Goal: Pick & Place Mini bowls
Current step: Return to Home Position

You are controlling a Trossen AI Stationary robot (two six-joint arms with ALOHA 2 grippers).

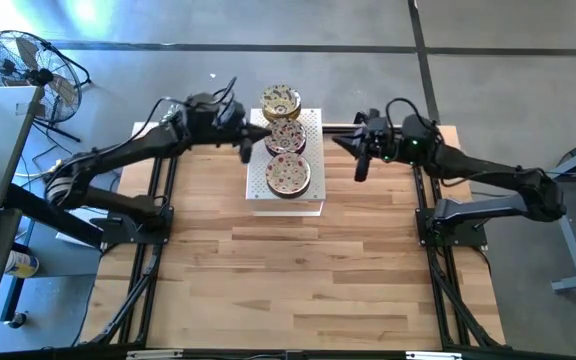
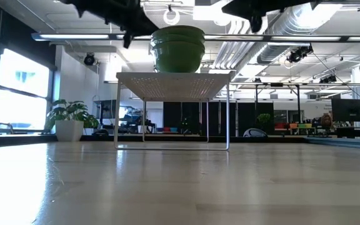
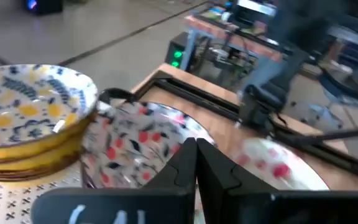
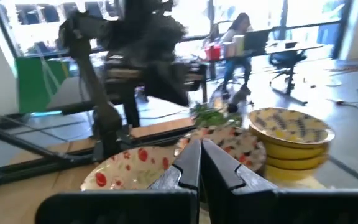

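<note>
At the far middle of the table, on a white rack, the mini bowls sat in three stacks sorted by pattern. My left gripper and right gripper hovered either side, fingers together, empty, since stacking looked finished.

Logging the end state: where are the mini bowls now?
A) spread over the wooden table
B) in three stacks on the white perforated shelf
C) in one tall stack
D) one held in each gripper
B: the high view shows the mini bowls in three stacks in a row on the white perforated shelf; the left gripper and right gripper are shut on nothing.
</note>
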